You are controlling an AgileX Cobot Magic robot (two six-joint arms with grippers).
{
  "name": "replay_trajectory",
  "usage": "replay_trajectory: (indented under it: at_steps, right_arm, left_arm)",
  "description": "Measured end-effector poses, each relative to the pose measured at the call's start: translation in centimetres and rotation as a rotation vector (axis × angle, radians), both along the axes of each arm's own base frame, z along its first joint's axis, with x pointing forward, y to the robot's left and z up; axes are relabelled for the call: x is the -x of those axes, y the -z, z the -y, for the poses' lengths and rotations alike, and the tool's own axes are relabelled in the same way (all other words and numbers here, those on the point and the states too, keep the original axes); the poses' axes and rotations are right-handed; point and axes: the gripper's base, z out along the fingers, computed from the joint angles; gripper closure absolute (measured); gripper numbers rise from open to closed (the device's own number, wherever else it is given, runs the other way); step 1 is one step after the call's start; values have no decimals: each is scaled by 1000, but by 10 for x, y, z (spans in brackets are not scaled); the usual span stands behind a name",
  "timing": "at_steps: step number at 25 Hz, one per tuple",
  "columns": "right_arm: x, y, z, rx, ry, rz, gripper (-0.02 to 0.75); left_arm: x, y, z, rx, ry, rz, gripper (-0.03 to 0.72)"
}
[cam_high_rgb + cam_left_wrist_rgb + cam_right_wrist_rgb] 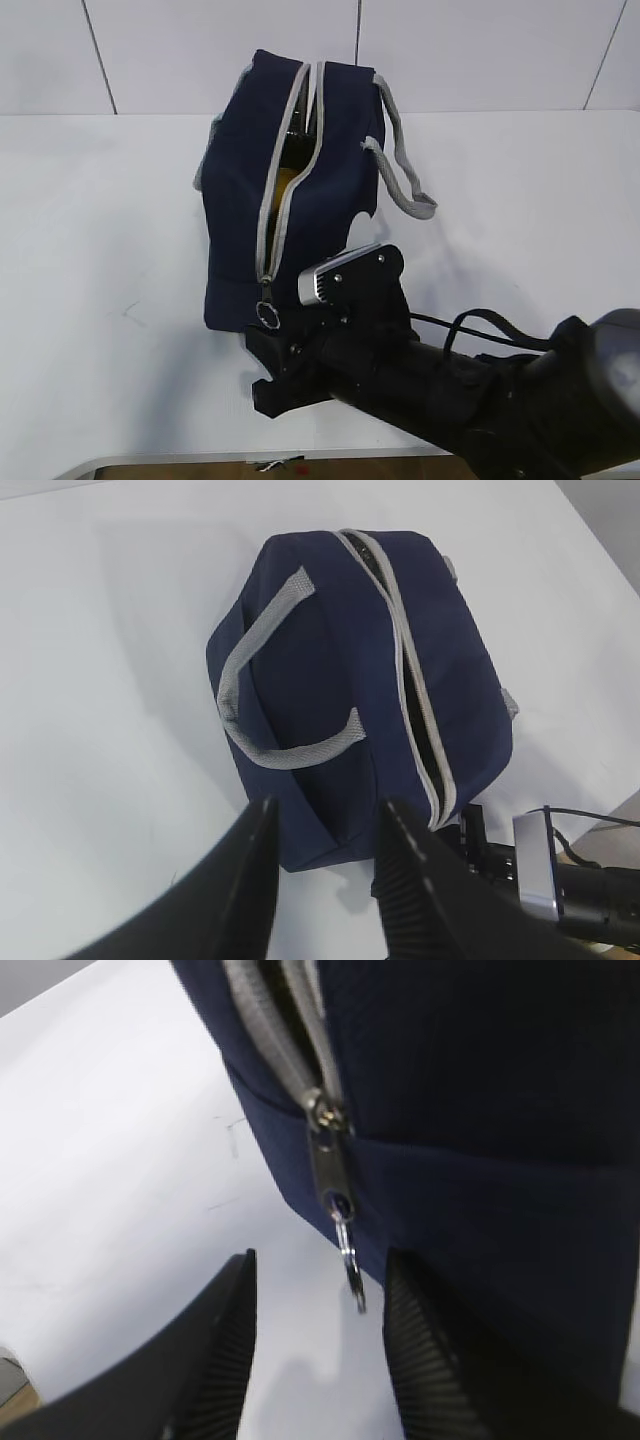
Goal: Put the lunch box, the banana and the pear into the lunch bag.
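The white table (90,300) carries the navy lunch bag (240,200), its grey zipper (285,170) running away from the robot, partly parted with yellow showing inside. The right gripper (318,1360) sits at the bag's near end, jaws parted and empty, the ring pull (352,1270) hanging between and just ahead of them. The left gripper (325,880) hovers open over the strap side; that view shows one handle (255,670) clearly.
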Motion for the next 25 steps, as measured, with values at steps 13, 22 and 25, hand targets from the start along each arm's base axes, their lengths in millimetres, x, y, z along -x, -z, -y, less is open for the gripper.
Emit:
replay_trajectory:
  at_steps: [13, 22, 25]
  right_arm:
    - [-1, 0, 0, -2, 4, 0, 515]
    - [-3, 0, 2, -13, 46, -10, 636]
    - [-3, 0, 2, -15, 52, -11, 719]
  left_arm:
    - [0, 0, 0, 0, 0, 0, 435]
    - [0, 0, 0, 0, 0, 0, 440]
    - [0, 0, 0, 0, 0, 0, 440]
